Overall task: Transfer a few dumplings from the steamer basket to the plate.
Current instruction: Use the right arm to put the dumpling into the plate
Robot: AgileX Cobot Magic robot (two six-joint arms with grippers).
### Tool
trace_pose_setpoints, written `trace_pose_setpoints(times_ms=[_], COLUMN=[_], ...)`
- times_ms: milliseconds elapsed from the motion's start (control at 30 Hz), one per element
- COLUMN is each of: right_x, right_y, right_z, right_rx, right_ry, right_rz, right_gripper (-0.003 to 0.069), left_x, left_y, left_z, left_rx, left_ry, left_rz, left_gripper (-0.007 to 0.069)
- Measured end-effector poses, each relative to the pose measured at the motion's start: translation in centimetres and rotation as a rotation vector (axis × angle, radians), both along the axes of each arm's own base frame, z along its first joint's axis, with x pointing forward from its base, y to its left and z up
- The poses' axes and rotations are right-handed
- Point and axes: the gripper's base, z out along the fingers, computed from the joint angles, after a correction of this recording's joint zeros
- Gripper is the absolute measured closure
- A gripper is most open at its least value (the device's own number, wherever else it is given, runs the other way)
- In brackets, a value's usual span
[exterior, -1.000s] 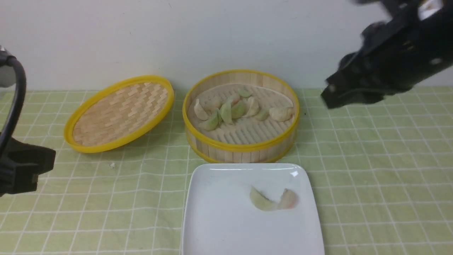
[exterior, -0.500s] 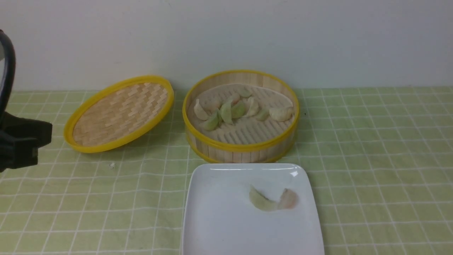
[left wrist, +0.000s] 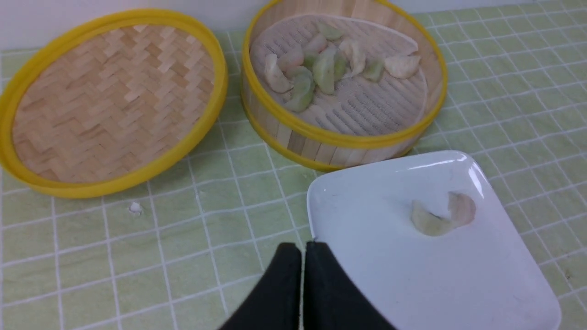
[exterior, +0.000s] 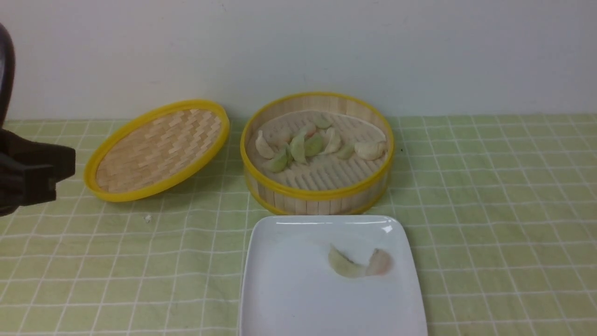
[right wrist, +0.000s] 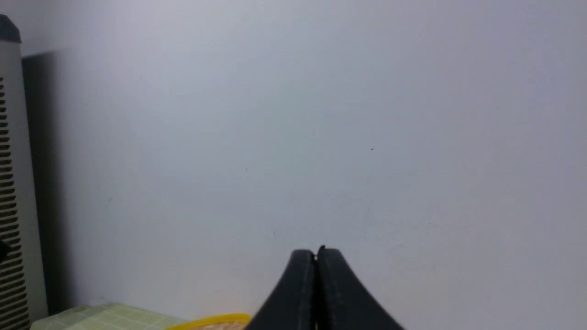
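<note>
Food: dumplings (exterior: 303, 144) clustered in the steamer basket (exterior: 317, 195); two more on the plate (exterior: 289, 289).
Left side: left gripper (left wrist: 302, 247) pressed closed, empty.
Right side: right gripper (right wrist: 316, 251) closed, empty, facing the wall (right wrist: 321, 114).
My move: I'd spread the jaws first, then take the outlying whitish dumpling (exterior: 371, 149).

There were no words, numbers or signs to read on anything in the pictures.
</note>
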Motion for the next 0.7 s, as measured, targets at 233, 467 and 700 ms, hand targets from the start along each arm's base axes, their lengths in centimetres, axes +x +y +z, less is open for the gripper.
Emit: trace_pose_setpoints(times_ms=[233, 467, 700], right_x=[0.2, 0.2, 0.2], right_y=[0.1, 0.1, 0.1], right_z=[-0.1, -0.1, -0.1], right_rx=[-0.004, -0.003, -0.003], right_ry=[0.009, 0.009, 0.009], right_rz=[-0.001, -0.001, -0.001], right_gripper=[0.0673, 0.0673, 0.0673], left_x=[-1.7, -6.1, -10.4], left_y=[0.2, 0.8, 1.0], left_z=[0.7, 0.4, -0.9], left_rx=[0.039, 0.013, 0.003], left_ry=[-0.075, -0.329, -0.422], left_rz=[-0.011, 0.06, 0.055], left_gripper=[0.0631, 0.0631, 0.0631])
